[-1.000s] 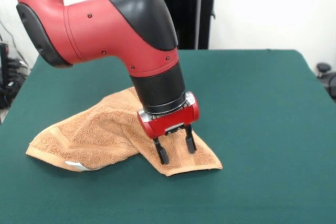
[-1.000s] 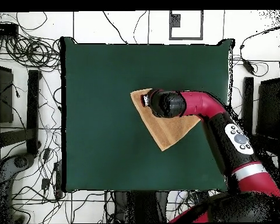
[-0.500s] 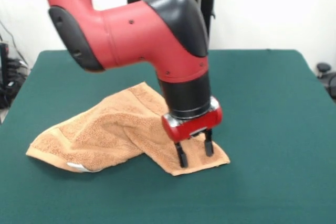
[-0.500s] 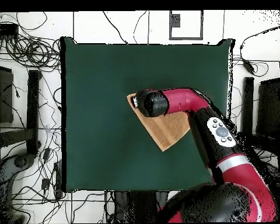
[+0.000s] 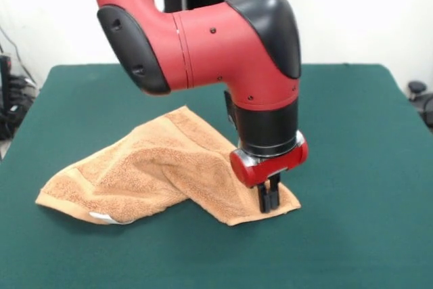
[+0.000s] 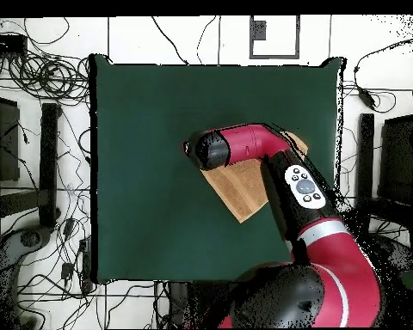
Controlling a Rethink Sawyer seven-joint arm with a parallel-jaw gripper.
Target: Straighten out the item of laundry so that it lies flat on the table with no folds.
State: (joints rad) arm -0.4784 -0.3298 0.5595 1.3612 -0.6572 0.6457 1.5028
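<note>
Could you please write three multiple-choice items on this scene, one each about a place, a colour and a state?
1. Where is the gripper?
A. at a corner of the towel
B. on bare table, away from the towel
C. raised high above the table

2. What colour is the table?
A. white
B. dark green
C. red

3. How does the towel lie?
A. spread flat
B. folded over itself
C. hanging off the table edge

Answers: 1 A, the fingers meet on the towel's corner in the front view. 2 B, green cloth covers it. 3 B, one layer overlaps another with a raised ridge.
</note>
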